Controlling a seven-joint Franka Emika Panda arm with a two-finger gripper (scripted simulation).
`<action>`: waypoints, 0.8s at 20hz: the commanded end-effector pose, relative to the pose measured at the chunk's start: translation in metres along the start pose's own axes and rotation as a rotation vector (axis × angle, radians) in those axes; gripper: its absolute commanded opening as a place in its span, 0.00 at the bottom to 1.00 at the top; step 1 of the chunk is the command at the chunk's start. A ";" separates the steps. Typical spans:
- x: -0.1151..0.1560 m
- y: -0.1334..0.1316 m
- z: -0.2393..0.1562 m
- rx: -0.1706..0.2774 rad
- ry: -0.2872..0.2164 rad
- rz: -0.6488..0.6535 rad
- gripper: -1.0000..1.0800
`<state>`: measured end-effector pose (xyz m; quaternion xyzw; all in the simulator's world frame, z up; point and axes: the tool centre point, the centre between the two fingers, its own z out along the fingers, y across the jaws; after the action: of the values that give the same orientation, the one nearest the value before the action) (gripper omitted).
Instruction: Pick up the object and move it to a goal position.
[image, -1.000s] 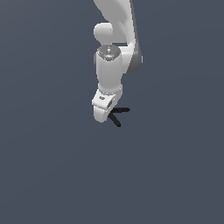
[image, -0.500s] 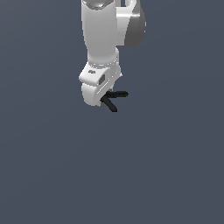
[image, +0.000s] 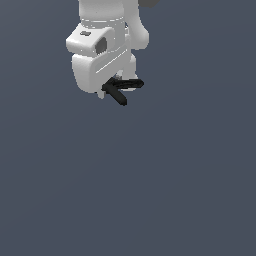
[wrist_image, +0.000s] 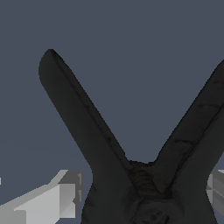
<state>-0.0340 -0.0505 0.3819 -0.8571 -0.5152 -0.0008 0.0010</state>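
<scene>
My claw pinching the clamp

My claw (image: 111, 90) is closed on the black clamp (image: 121, 90), its fingers (wrist_image: 61, 199) pressing either side of the pivot; two splayed handles jut toward the exterior view's right.

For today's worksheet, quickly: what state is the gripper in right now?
Gripper: closed on the black clamp, fingers at either side of its pivot.

One black clamp (image: 121, 90), one white arm (image: 107, 30), two fingers (wrist_image: 61, 197).
</scene>
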 end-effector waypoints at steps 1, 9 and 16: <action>-0.004 0.004 -0.026 -0.001 0.000 0.000 0.00; -0.012 0.015 -0.083 -0.001 -0.002 0.002 0.00; -0.015 0.021 -0.109 -0.001 -0.002 0.002 0.00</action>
<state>-0.0235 -0.0729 0.4852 -0.8577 -0.5141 0.0003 0.0006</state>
